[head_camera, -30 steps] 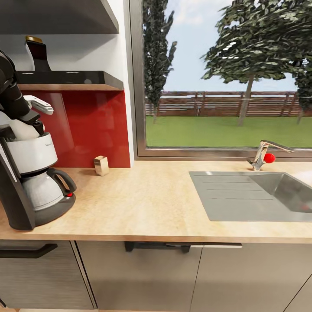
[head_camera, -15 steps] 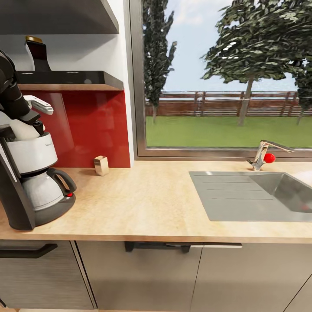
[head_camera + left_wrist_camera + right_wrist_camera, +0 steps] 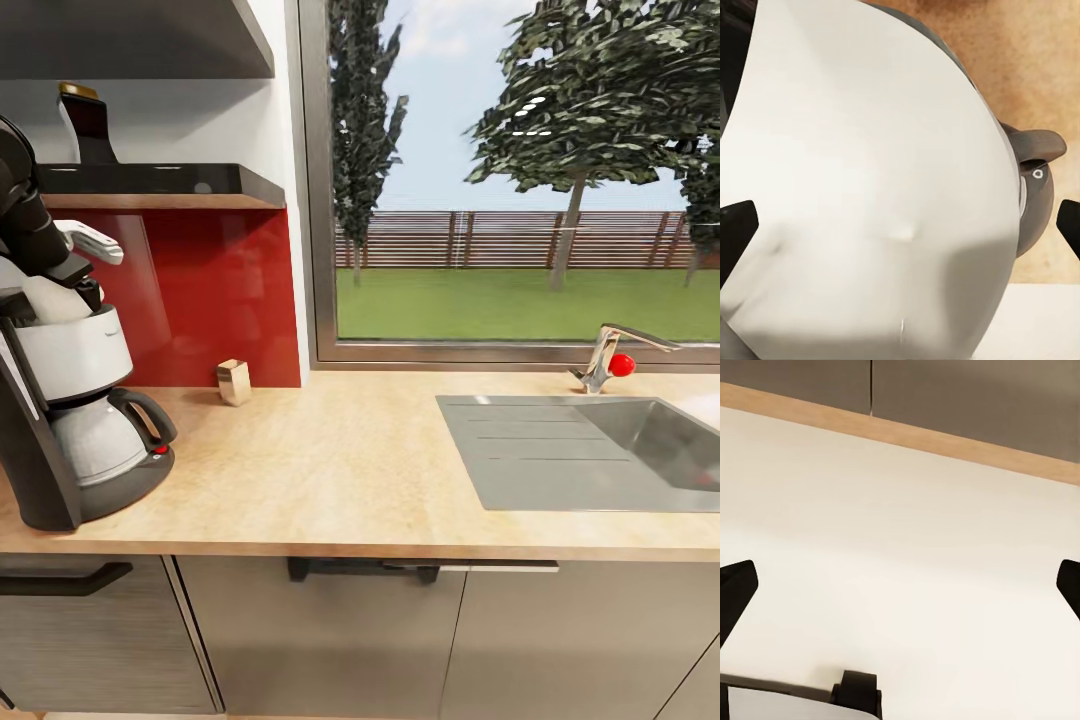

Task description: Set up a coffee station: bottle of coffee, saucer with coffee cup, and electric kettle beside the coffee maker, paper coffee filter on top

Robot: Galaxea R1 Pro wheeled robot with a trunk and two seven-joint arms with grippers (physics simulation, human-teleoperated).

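1. The coffee maker (image 3: 75, 420) stands at the tabletop's (image 3: 340, 470) left end.
2. The left claw (image 3: 900, 225) hangs spread over its white housing.
3. The right claw (image 3: 900, 585) is also spread, holding nothing.
4. The bottle of coffee (image 3: 88, 122) waits on the kitchen shelf (image 3: 160, 182).

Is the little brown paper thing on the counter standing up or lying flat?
Standing up. The paper coffee filter rests upright on the kitchen countertop by the red wall, taller than wide.

The coffee maker (image 3: 70, 420) is black with a white housing; the bench (image 3: 340, 470) is light mottled wood over grey fronts; the shelf (image 3: 160, 182) is glossy black above a red backsplash (image 3: 210, 295); the bottle (image 3: 88, 125) is dark, gold-capped.
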